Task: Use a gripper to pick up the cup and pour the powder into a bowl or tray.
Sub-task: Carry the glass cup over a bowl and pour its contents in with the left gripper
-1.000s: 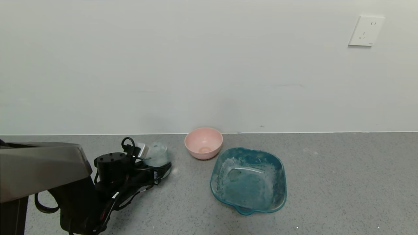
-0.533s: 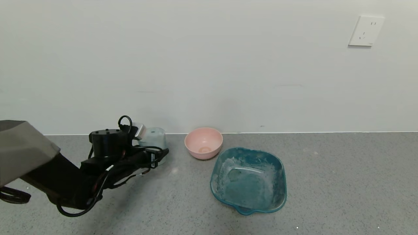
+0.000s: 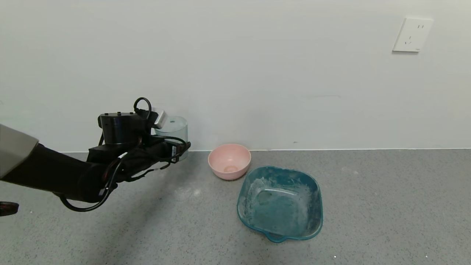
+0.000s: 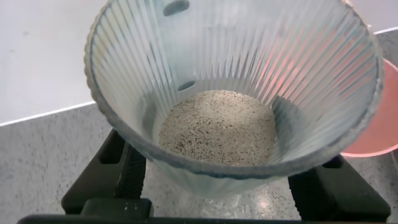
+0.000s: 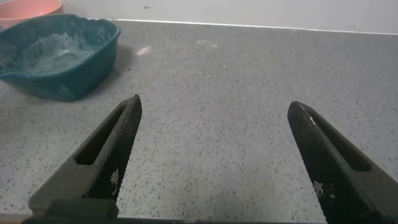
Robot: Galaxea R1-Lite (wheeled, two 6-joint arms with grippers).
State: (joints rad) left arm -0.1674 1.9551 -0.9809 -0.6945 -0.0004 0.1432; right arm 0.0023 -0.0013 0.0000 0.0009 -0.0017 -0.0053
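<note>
My left gripper (image 3: 177, 148) is shut on the cup (image 3: 171, 129), a small clear ribbed tumbler, and holds it upright in the air left of the pink bowl (image 3: 229, 161). In the left wrist view the cup (image 4: 233, 74) fills the frame between the black fingers (image 4: 118, 180). Its walls look clear, and its bottom (image 4: 217, 127) looks pale and speckled. The bowl's rim (image 4: 380, 124) shows behind the cup. The bowl stands on the grey counter by the wall. My right gripper (image 5: 214, 107) is open and empty over bare counter, out of the head view.
A teal translucent tray (image 3: 280, 201) with a spout and white dusting sits in front and right of the bowl; it also shows in the right wrist view (image 5: 59, 59). A faint white smudge (image 3: 186, 193) lies on the counter. The wall is close behind, with a socket (image 3: 412, 35).
My left gripper has risen from the counter with the cup in it, moving up and slightly back towards the wall. The bowl and tray have not moved.
</note>
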